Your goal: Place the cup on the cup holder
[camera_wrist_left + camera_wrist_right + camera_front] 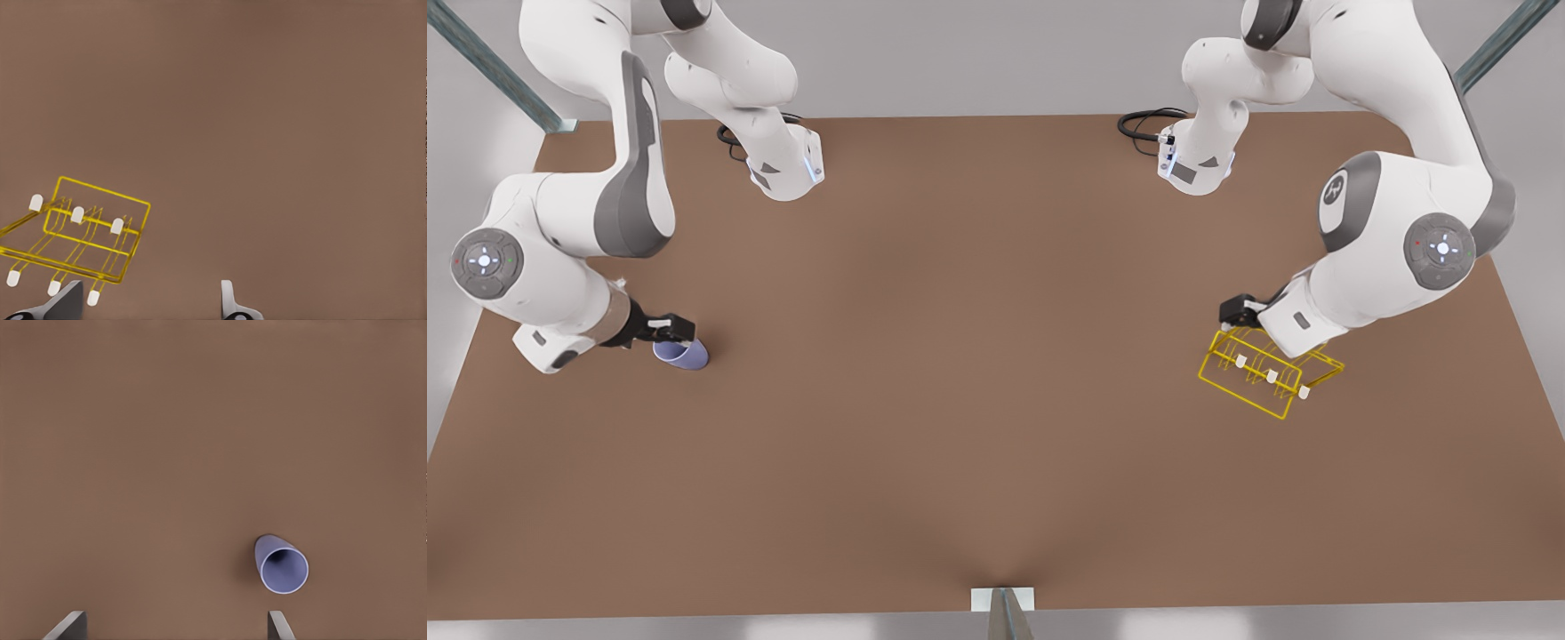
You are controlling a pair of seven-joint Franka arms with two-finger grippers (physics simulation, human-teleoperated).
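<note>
Right tool (175, 625) spread above smooth tapered cup (281, 565); left tool (149, 301) spread beside wire cup holder (73, 237).

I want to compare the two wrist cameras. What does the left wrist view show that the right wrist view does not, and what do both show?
Left wrist view: the yellow cup holder, a wire rack with white-tipped pegs, resting on the table. The left gripper has its fingers apart beside it, holding nothing.

Right wrist view: the lavender-blue cup standing upright, mouth toward the camera. The right gripper is open, not touching it.

Both: the same brown table and a pair of open fingertips at the picture's edge.
</note>
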